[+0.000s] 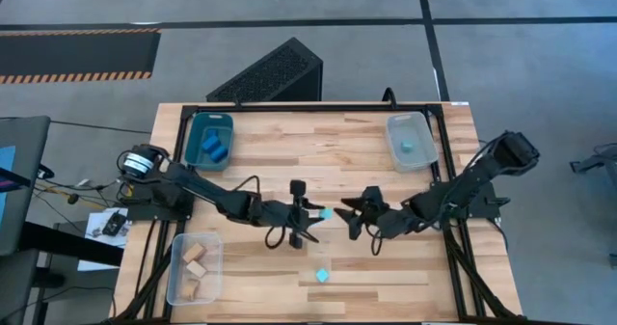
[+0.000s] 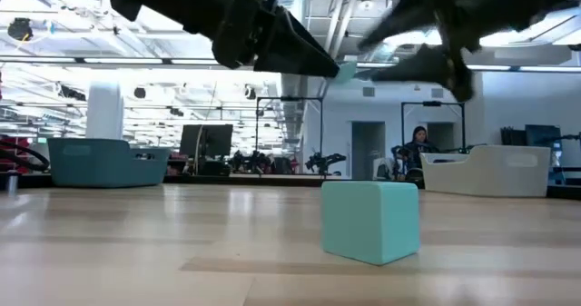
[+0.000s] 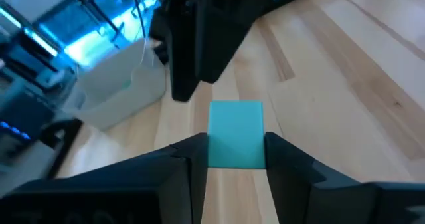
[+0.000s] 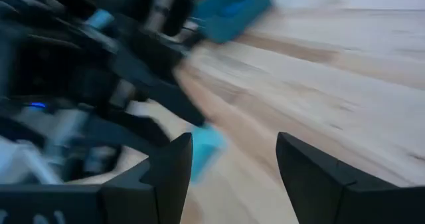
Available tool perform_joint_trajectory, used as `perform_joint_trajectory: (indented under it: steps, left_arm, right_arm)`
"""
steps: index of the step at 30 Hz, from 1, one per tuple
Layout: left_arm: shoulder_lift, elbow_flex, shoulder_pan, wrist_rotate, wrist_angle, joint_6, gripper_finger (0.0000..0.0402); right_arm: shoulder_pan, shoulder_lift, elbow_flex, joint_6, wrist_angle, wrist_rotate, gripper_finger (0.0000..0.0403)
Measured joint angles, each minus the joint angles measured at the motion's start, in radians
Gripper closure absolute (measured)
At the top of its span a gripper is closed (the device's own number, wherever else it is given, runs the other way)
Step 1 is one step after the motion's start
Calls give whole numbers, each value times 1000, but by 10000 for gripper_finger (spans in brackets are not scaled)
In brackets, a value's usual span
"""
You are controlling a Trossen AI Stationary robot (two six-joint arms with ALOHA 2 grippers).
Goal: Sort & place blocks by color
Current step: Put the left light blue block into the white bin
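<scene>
Two grippers meet mid-table: left gripper (image 3: 236,159) pinches a turquoise block (image 3: 235,133), light, rigid, smooth, by flat sides; right gripper (image 4: 234,159) gapes.

The wooden table (image 1: 289,161) carries a teal bin (image 1: 209,139), two clear bins (image 1: 409,141) (image 1: 195,267), and one turquoise block (image 1: 321,276).

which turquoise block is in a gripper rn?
The turquoise block pinched by the left gripper mid-table, held above the table. The other loose turquoise block lies untouched on the table near the front edge.
</scene>
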Motion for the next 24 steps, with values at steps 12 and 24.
perform_joint_trajectory:
  steps: [12, 24]
  left_arm:
    - [-15, 0, -3, -131, 13, 95, 297]
    - [-14, -1, -2, -93, 72, 156, 297]
  right_arm:
    - [-55, 62, 10, -25, 165, -121, 164]
    - [-85, 86, 8, -28, 205, -175, 180]
